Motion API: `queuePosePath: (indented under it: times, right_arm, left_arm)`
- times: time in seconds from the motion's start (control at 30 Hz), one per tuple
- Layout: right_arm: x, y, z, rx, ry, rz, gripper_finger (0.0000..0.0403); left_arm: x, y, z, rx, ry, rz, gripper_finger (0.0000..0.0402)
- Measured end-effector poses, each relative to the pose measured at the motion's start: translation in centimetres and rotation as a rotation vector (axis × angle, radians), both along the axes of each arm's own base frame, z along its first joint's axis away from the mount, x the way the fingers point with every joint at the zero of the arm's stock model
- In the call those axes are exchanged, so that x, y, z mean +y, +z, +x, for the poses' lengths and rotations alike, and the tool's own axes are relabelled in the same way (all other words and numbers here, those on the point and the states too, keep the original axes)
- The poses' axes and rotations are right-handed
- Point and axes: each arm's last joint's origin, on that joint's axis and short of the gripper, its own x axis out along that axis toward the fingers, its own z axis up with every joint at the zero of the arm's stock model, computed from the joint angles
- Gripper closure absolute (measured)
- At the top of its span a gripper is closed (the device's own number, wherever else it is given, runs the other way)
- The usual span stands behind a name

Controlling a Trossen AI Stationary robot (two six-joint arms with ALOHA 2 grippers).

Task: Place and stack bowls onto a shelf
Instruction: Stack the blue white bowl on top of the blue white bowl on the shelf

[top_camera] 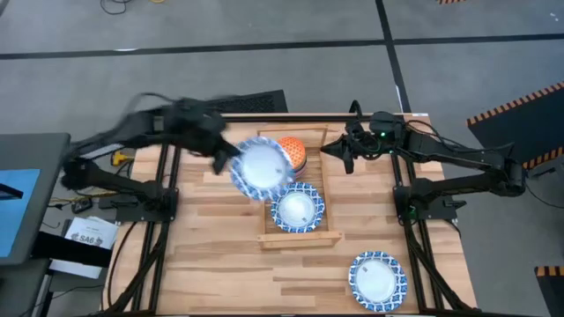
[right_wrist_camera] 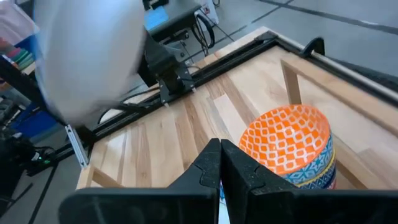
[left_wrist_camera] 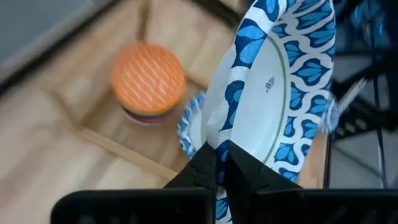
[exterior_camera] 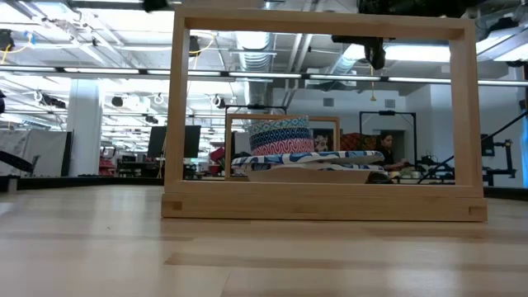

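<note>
My left gripper is shut on a wide blue-and-white bowl held up over the left rail of the wooden shelf. At the shelf's far end stands a stack of small deep bowls with the orange one on top. Another wide patterned bowl lies in the shelf's near half. A third wide bowl sits on the table near the front right. My right gripper hovers shut, just right of the shelf's far end, touching nothing. In the right wrist view the orange bowl lies beyond its fingers. My left gripper pinches the wide bowl's rim between its two fingers, one on the white inner face and one on the outer side. The bowl is lifted clear and tilted moderately, its white centre facing mostly up above the shelf.
The shelf's tall end frame stands across the low view, with the bowl stack seen through it. Arm mounts and black frame rails flank the table at left and right. Bare planks lie at the near left of the table.
</note>
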Motion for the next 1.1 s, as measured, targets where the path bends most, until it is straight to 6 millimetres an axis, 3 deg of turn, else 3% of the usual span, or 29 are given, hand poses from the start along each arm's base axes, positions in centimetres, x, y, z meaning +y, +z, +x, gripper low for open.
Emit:
queuePosePath:
  times: [0.13,0.23,0.37,0.5,0.7,1.0,1.1]
  right_arm:
    - [-0.4,2.2,-1.0,-0.081,-0.029,-0.035,0.0370]
    - [-0.6,2.8,-1.7,-0.093,-0.049,-0.049,0.0369]
    - [-0.5,3.6,-2.7,-0.124,-0.070,-0.064,0.0368]
    - [-0.5,3.7,-3.3,-0.116,-0.078,-0.069,0.0368]
    - [-0.5,3.6,-3.3,-0.105,-0.075,-0.078,0.0368]
    - [-0.5,3.2,-3.4,-0.068,-0.069,-0.091,0.0368]
    - [-0.4,3.2,-3.4,-0.065,-0.068,-0.095,0.0368]
  left_arm:
    - [1.6,-4.1,4.9,0.120,-0.023,-0.020,0.0401]
    - [2.7,-6.9,8.4,0.168,-0.023,-0.029,0.0401]
    - [2.7,-9.6,12.3,0.150,-0.091,-0.071,0.0401]
    - [1.9,-12.6,14.7,0.208,-0.135,-0.142,0.0401]
    - [-0.5,-15.3,16.4,0.302,-0.115,-0.203,0.0401]
    - [-3.1,-15.7,16.6,0.279,0.185,-0.214,0.0401]
    - [-3.4,-17.9,16.3,0.253,0.245,-0.329,0.0401]
